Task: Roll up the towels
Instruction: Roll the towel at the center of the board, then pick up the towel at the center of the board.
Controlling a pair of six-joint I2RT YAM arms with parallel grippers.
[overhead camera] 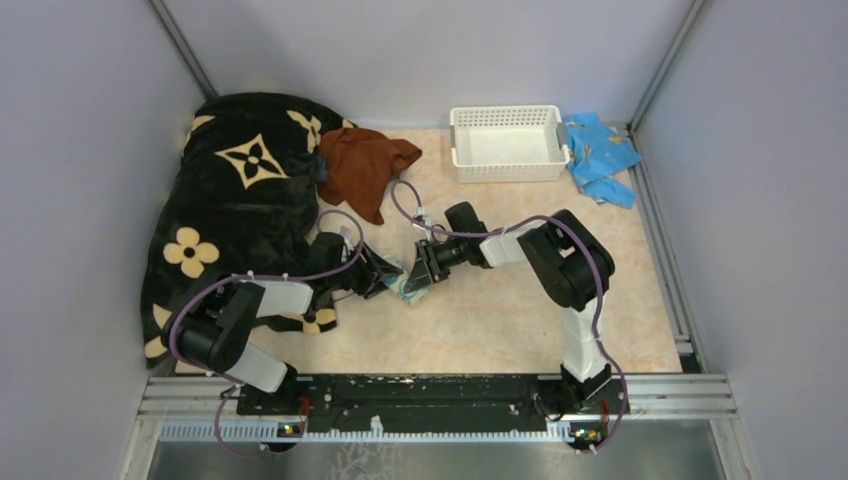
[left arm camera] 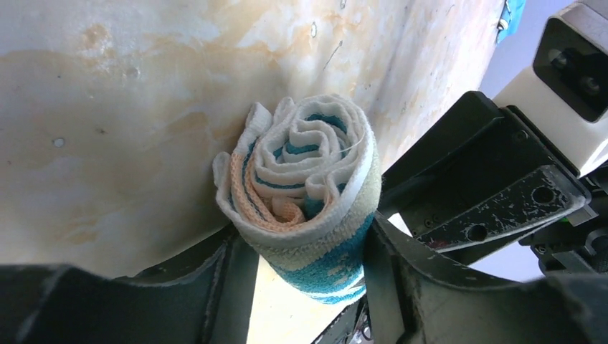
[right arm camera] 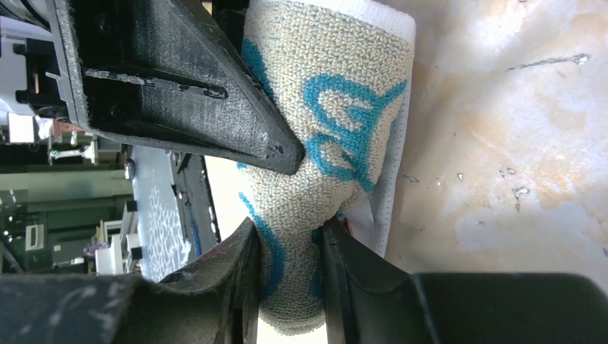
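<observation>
The teal-and-white towel (overhead camera: 410,285) lies near the table's middle, rolled into a tight spiral (left arm camera: 305,190). My left gripper (overhead camera: 388,277) is shut on the roll's near end (left arm camera: 308,251), one finger on each side. My right gripper (overhead camera: 420,270) pinches the roll's other end (right arm camera: 287,244) and squeezes it narrow. The towel's teal pattern (right arm camera: 344,122) shows in the middle of the right wrist view. The rust-brown towel (overhead camera: 362,165) lies crumpled at the back. A sliver of dark grey-blue cloth (overhead camera: 322,167) shows between it and the blanket.
A big black blanket with tan flowers (overhead camera: 240,200) covers the left side. A white basket (overhead camera: 505,143) stands at the back. A bright light-blue cloth (overhead camera: 600,155) lies right of it. Grey walls close in the sides.
</observation>
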